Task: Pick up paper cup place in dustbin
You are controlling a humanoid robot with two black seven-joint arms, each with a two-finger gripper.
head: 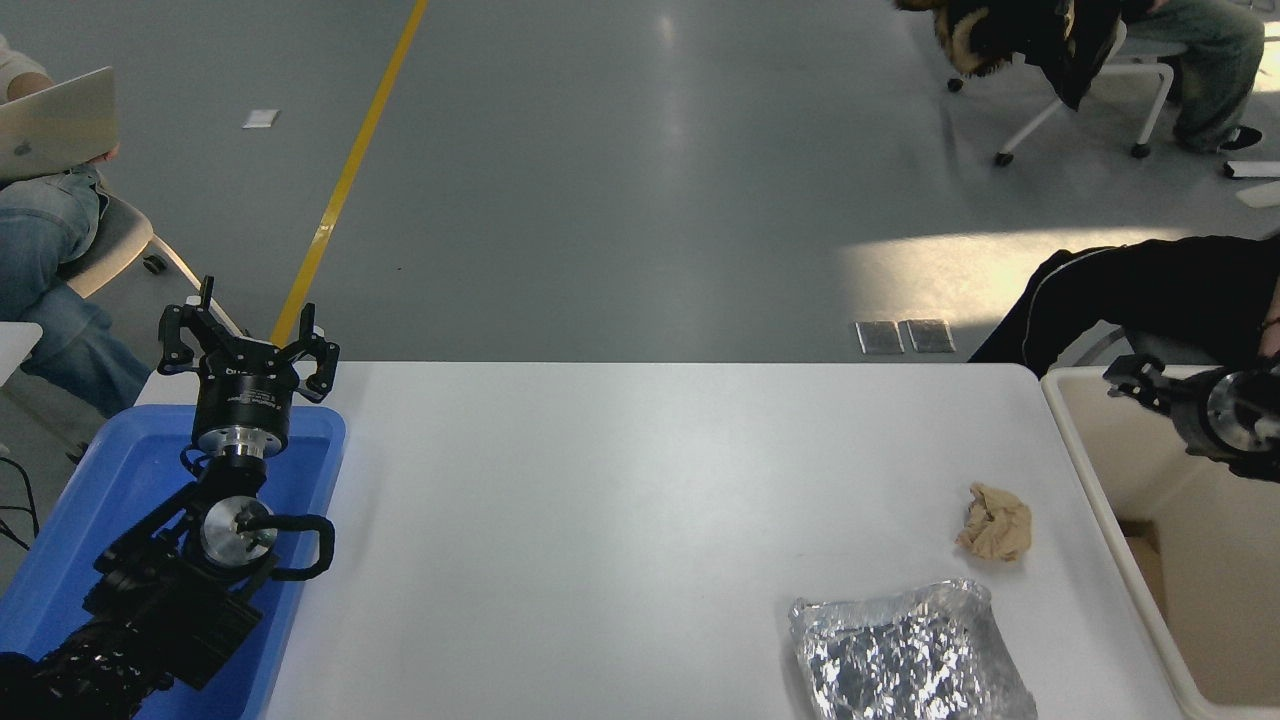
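Observation:
The off-white dustbin (1130, 460) stands at the table's right edge, cut off by the picture's right side. The paper cup does not show anywhere now; the part of the bin's floor that I see holds no cup. My right gripper (1137, 381) comes in from the right edge and hangs above the bin's far left corner, pointing left, open and empty. My left gripper (246, 345) is parked at the lower left over the blue tray, open and empty.
A crumpled tan paper wad (994, 522) lies on the table just left of the bin. A crinkled foil tray (905, 655) sits at the front edge. The blue tray (110, 480) is at the left. People sit beyond the table at the top left and right.

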